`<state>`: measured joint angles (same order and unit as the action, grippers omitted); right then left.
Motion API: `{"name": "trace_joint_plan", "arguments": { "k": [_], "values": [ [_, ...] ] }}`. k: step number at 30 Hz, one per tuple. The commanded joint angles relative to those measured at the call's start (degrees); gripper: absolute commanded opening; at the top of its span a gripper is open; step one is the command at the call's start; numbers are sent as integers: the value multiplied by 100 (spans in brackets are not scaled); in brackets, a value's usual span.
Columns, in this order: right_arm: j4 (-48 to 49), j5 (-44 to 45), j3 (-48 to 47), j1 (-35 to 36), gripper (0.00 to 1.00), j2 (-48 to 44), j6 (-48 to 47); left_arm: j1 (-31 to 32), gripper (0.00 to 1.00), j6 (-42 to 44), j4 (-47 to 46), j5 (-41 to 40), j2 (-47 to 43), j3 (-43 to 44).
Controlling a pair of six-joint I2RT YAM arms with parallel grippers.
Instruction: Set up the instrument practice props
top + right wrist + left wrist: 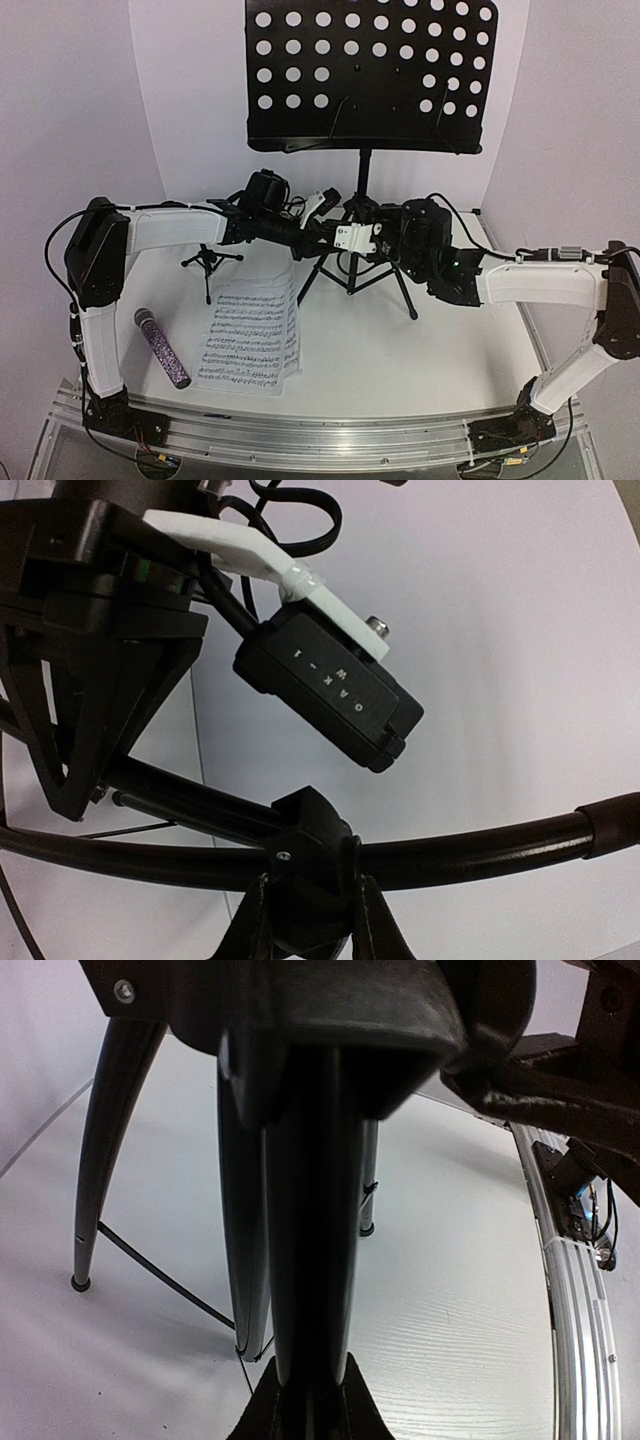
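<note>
- White table (440,340) with pale backdrop (90,100) on three sides. Even light, no clutter beyond the props.
- Mic (162,347) lies flat near the left arm's base, unheld. It is a round body, so I judge a bump from the left arm would send it rolling toward the near edge.
- Sheets (250,335) lie loose just right of the mic. Their upper right corner is just beside the stand's left foot, and I cannot tell if they touch. Risk: any slide of that foot drags or creases the paper.
- Mic stand (207,262) is upright under the left forearm. It is small and light, so a low forearm sweep could knock it over.
- Left gripper (310,1405): fingers (268,1412) pressed in on a dark tube of the stand (363,170), low down by the legs.
- Right gripper (312,920): fingers (375,925) pinching the black collar on the same stand, where the tubes meet.
- Main risk: both arms are clamped on one rigid frame. If my commands are not matched, they fight each other, and the stand twists, slips in a grip or lifts a foot.
- The wrists are crowded. The left wrist's camera sits right above the right gripper's hold with cables beside it, so a small rotation could clash or snag.
- Tray (370,70), far and high, makes the stand top-heavy. A tilt started at the base grows up there and could tip it onto the backdrop or the arms.
</note>
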<state>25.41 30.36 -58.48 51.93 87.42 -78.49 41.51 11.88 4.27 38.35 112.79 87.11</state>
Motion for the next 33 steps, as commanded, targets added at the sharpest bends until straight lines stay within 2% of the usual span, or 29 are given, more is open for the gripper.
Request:
{"name": "trace_joint_plan", "arguments": {
  "k": [1,5,7,13,24,27,33],
  "values": [
    [138,216,-67,32,0,-8,170,7,0,-27,584,237,89,-160],
    [146,399,-106,34,0,80,491,7,0,-88,533,192,85,-186],
    [170,531,-138,34,0,116,983,7,0,-165,461,143,82,-222],
    [196,894,-183,100,0,-13,4198,7,0,-215,334,54,99,-278],
    [121,1956,-124,300,0,65,8073,9,0,-184,157,-102,122,-291],
    [-231,2138,-226,326,0,87,9136,7,0,-215,129,-107,113,-296],
    [-1049,1971,-501,328,0,157,11479,7,0,-186,116,-123,87,-326]
  ]
}}
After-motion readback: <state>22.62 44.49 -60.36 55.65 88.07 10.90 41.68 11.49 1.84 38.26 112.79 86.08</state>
